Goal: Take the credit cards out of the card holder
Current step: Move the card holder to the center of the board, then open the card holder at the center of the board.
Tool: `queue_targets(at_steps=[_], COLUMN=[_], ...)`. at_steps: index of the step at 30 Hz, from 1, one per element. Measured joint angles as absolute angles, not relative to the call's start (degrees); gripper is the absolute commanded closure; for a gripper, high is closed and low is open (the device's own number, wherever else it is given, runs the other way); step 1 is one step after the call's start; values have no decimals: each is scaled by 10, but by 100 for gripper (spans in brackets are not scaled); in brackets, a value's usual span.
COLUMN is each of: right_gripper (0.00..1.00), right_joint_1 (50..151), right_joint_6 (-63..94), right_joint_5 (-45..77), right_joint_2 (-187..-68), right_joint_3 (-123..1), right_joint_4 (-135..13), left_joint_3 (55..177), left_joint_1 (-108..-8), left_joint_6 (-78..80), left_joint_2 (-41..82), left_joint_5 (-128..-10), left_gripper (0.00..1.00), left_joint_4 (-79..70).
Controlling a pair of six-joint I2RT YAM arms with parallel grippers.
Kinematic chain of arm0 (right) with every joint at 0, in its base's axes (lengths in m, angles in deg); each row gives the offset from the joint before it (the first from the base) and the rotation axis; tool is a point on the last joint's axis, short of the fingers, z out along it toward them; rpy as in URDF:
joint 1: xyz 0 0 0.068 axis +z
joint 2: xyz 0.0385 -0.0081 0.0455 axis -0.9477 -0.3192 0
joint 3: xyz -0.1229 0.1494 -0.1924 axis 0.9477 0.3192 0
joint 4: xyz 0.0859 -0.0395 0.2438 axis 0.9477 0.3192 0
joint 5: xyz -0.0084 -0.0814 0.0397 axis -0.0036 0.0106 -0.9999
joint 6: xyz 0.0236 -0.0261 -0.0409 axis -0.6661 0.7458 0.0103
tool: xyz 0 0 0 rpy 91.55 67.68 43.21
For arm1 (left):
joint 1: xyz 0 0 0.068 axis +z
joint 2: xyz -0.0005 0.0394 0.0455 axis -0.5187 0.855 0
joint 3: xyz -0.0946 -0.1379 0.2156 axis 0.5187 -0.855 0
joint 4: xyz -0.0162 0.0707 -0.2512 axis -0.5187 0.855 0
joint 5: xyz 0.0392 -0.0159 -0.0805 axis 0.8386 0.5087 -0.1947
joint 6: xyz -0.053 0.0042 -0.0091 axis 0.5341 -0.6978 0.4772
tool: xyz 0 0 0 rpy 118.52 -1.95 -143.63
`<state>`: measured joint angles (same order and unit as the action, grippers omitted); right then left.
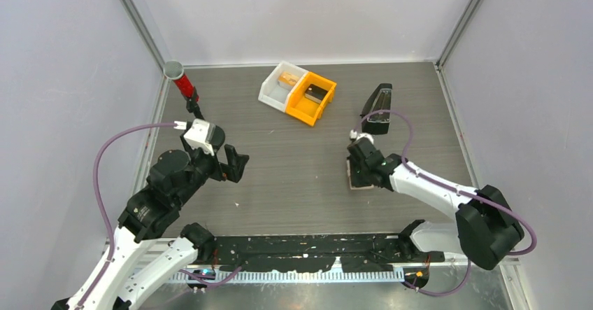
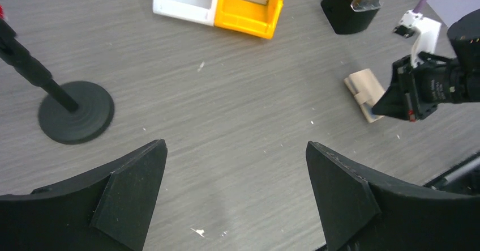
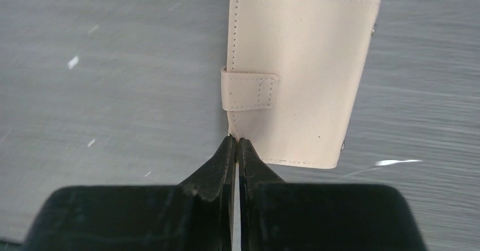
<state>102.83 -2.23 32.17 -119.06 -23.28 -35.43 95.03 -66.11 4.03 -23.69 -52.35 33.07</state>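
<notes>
Pale grey walls close in a grey wood-grain tabletop [image 1: 294, 191] on three sides. On its right half, about midway between the near and far edges, lies the flat beige stitched card holder [image 3: 305, 75]. It is closed, with its small strap tab folded over one long edge. The right pincer [image 3: 236, 143] is clenched, its two black fingertips pressed together with only a thin slit between them. They meet the holder's long edge just below the tab; whether they nip the cover there cannot be told. The left pincer [image 2: 235, 146] is released, its black fingers spread wide above bare tabletop near the left edge, well apart from the holder. Along the far edge a white plastic bin [image 1: 281, 85] and an orange plastic bin [image 1: 312, 100] sit touching side by side, each holding something. A black wedge-shaped case [image 1: 377, 107] stands to their right, between the bins and the far right corner. A red-and-black post on a round black base [image 2: 76, 112] stands by the far left corner.
</notes>
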Motion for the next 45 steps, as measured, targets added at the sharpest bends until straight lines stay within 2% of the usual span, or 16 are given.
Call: queue_targets(at_steps=[7,13,18,23,25,33,45], right_gripper=[94,68,44,32,31,40,41], right_joint_1=[1212,1314,1327,1317,1314,1315,1395], right_joint_6=[-95,-133,-140,-120,-112,-88,-105], right_joint_5=[307,301,302,338,349,361,452], right_joint_2=[-1173,-1197,-1194,-1162,-1158,-1204,-1337], right_joint_3=[-211,-221,-223,-245,-258,-292,-352], right_joint_4=[-374,-384,-380,-351,-349,-349,-328], left_joint_3=[949,912,893,891,891,878,872], left_joint_1=[-661,-661,-661,-661,-661,-661,-661], left_joint_6=[101,161,182,192,194,212,224], left_joint_2=[-263,-274,-237,-188,-178,-171,-197], left_joint_5=[-562,-582,-611,-634,-639,-631,-604], left_gripper=[4,4,6,7,7,7,7], left_joint_4=[363,373,383,383,382,381,384])
